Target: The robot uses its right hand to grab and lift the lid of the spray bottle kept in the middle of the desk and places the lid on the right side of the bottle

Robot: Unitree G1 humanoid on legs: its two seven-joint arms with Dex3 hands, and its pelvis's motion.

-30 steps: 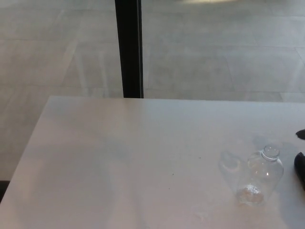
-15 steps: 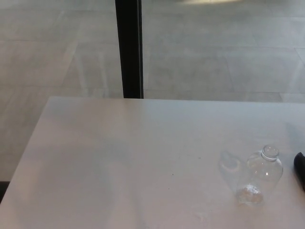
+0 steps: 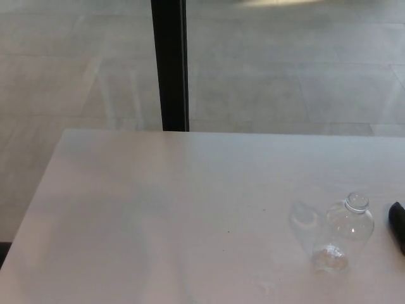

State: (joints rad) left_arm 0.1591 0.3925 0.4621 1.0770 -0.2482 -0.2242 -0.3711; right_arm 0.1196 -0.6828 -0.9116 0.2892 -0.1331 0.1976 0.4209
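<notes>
Spray bottle [image 3: 345, 233]: a small clear bottle standing upright on the desk, well toward the right side of the view and near the desk's front edge; rounded shoulders, short neck, see-through walls.
Bottle mouth [image 3: 357, 202]: a round clear rim at the top of the neck; whether a lid sits on it cannot be told, as everything here is transparent.
Bottle base [image 3: 329, 258]: a speckled, lighter patch shows through the lower part of the bottle.
Pale glint [image 3: 305, 218]: a faint clear oval shape on the desk just to the picture-left of the bottle; too faint to say if it is a separate clear piece or a reflection.
Right hand [image 3: 397, 225]: only a black sliver at the right edge of the view, just beside the bottle and apart from it; how far its fingers are spread, and whether it has hold of anything, cannot be told.
Left hand: does not show.
Desk [image 3: 158, 215]: white, smooth top filling the lower half of the view.
Black post [image 3: 169, 63]: upright dark bar behind the desk's far edge.
Floor [image 3: 285, 63]: grey tiles beyond the desk.
</notes>
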